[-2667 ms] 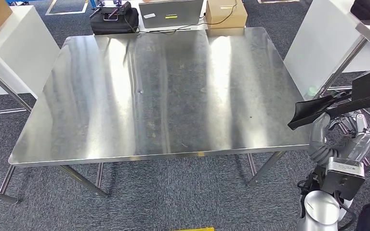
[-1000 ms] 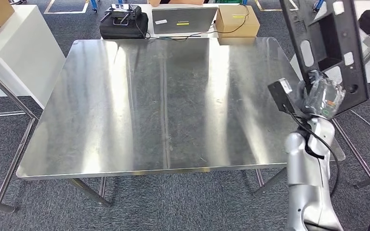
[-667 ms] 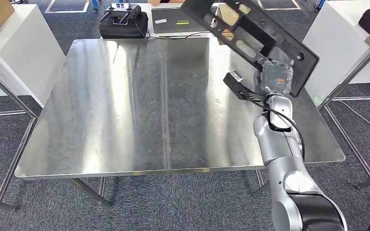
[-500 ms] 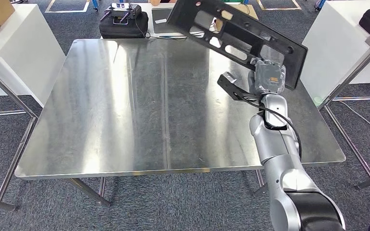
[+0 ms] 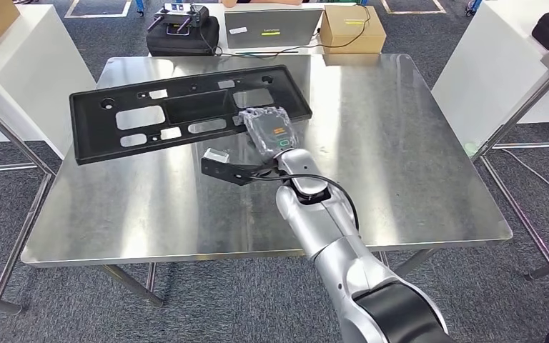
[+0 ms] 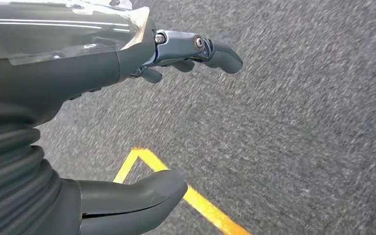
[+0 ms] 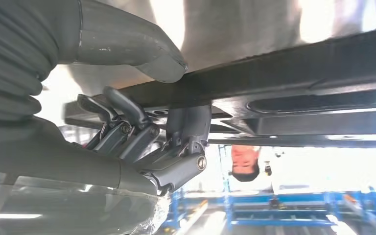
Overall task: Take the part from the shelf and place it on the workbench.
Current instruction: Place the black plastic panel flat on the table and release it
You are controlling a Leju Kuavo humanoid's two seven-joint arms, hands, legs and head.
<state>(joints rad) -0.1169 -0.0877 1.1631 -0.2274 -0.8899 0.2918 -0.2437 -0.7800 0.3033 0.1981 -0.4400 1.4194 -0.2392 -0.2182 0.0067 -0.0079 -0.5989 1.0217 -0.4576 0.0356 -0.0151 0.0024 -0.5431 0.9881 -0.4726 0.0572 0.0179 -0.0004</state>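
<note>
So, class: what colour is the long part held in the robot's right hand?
Black; the part, gripped by the right hand, shows best in the head view.

Your left hand (image 6: 127, 98) is hanging over grey carpet (image 6: 298, 122), holding nothing, its thumb (image 6: 137, 193) and dark fingers (image 6: 210, 49) spread apart. A yellow line (image 6: 196, 198) is bending in a corner on the floor beneath the thumb.

Workshop or lab: steel workbench (image 5: 400, 143); grey carpet (image 5: 243, 300); yellow floor tape (image 6: 200, 200)
</note>
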